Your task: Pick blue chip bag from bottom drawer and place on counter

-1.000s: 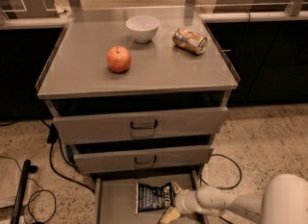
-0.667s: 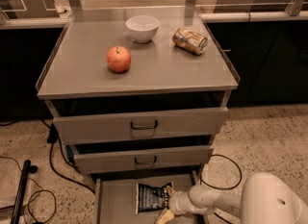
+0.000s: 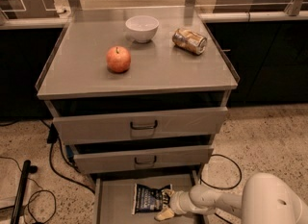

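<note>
— Grey metal everywhere. What's the biggest piece?

— The desk (image 3: 159, 74), the flat top of the cabinet. Under it are two upper drawers (image 3: 139, 124), both pulled partway out. Below them the bottom drawer (image 3: 113, 204) is open at floor level.

— And the arm?

— The white arm (image 3: 211, 201) reaches in low from the right, across the drawer's right wall.

— Where's the bag from the claw?

— The blue chip bag (image 3: 147, 198) lies flat on the drawer floor, to the right of its middle. The claw (image 3: 166, 207) is at the bag's right edge, so the bag lies to its left, touching or nearly so. The claw is still mostly open, and closing. The bag looks about as wide as it is long, so I won't call an axis.

— Anything in the way?

— The drawer above overhangs the back of the bottom one, so I'd judge the lift must come forward first. On the desk a white bowl (image 3: 142, 28) and a crushed can (image 3: 189, 41) sit at the back. An apple (image 3: 118, 58) sits left of centre, and the front right is bare.
</note>
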`<action>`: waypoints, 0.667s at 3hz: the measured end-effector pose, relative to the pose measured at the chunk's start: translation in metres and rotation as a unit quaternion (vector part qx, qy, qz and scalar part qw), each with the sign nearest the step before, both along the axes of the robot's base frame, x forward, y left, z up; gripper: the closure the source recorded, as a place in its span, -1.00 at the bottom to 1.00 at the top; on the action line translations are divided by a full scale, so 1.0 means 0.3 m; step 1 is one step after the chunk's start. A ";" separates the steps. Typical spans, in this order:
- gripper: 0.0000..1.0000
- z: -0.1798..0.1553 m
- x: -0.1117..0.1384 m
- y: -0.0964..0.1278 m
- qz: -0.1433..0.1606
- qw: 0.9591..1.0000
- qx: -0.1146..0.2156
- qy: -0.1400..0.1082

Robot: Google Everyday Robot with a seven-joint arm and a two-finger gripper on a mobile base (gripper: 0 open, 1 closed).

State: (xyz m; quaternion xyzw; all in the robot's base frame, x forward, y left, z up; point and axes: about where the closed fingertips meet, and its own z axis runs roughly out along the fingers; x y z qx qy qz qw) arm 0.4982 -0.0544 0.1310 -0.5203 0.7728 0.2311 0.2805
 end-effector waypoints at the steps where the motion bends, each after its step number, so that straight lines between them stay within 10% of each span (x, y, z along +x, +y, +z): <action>1: -0.06 0.000 0.000 0.000 0.000 1.000 0.000 0.000; 2: 0.41 0.000 0.000 0.000 0.000 1.000 0.000 0.000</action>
